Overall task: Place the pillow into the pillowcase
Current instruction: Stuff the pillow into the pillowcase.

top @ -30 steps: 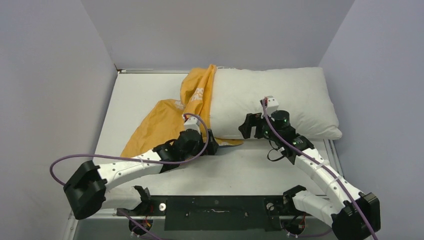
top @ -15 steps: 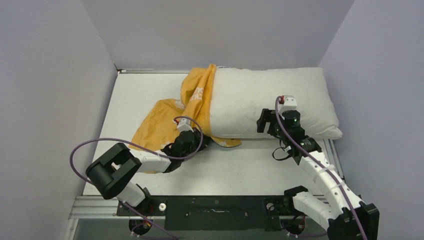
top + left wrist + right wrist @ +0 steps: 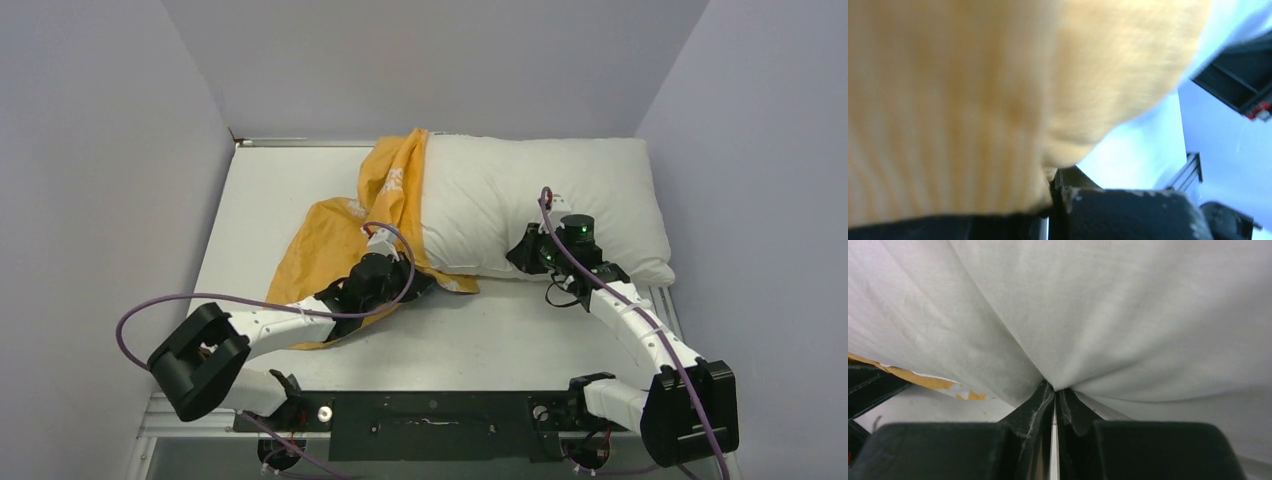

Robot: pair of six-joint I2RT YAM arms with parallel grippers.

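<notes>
Got left tool [image 3: 424,284] nipped shut on case [image 3: 330,240], right tool [image 3: 1054,390] likewise on pillow [image 3: 540,190]; drag case toward 3 o'clock, gently.

plump off-white pillow [image 3: 540,200] lying lengthwise at table's far edge, left end tucked into crumpled orange-yellow pillowcase [image 3: 335,240]

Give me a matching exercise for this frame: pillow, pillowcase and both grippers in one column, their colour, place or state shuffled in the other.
Things:
1. pillow
2. pillowcase
3. left gripper
4. right gripper

Descriptions:
A. shut on orange-yellow fabric
B. off-white, lying along the far edge of the table
C. shut on a pinch of white fabric
D. orange-yellow, crumpled, draped over one end of the white thing

Pairs: 1-B, 2-D, 3-A, 4-C
</notes>
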